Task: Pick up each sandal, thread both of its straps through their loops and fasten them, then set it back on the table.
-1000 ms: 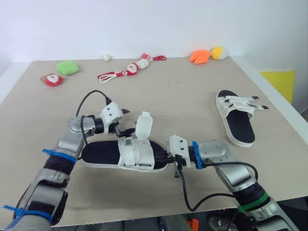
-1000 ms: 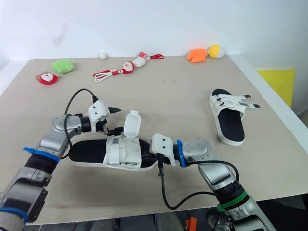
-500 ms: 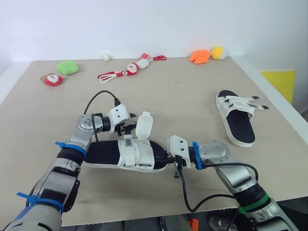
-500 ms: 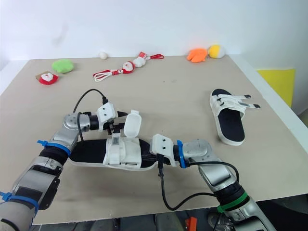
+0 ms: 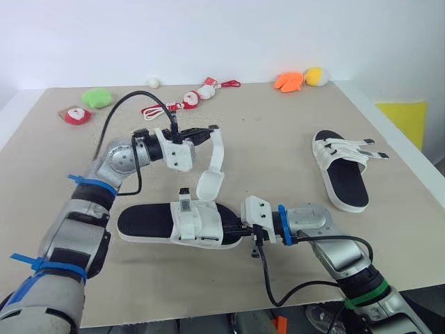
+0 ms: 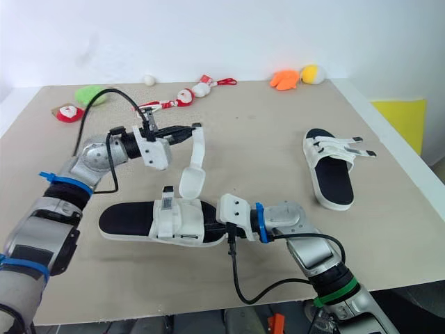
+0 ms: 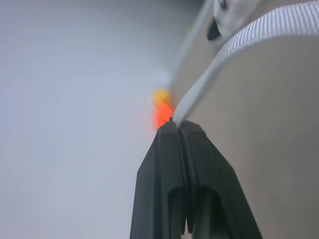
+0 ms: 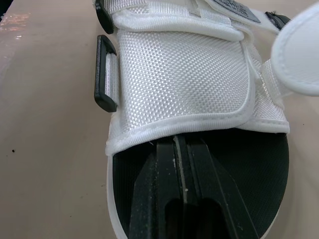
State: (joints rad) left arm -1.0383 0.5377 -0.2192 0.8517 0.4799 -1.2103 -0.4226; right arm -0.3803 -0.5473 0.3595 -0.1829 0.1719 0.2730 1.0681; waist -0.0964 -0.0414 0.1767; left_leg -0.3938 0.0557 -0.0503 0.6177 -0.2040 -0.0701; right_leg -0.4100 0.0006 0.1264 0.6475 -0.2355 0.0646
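The left jaws are pinched shut on the tip of a white strap (image 5: 217, 149), held raised above the worktop (image 5: 278, 139). From that tip the strap runs down to a broad rounded flap (image 5: 210, 186) that hangs just over the white upper of the near sandal (image 5: 149, 223). That sandal lies flat on the worktop, sole down, between the two arms.

The right jaws are pressed together with no gap. They lie low over the sandal's black footbed at its open end, their tips meeting the edge of the white woven band (image 8: 184, 74). A black loop (image 8: 105, 73) sits on the side of that band, with nothing threaded through it.

The second sandal (image 5: 341, 170) rests well apart on the robot's right, sole down, its two strap ends sticking out sideways.

Along the far edge lie a green soft toy (image 5: 97, 97), a red and white toy (image 5: 75, 115), a small white ball (image 5: 154, 82), red-corded figures (image 5: 189, 99), an orange toy (image 5: 288, 81) and a yellow one (image 5: 316, 76).
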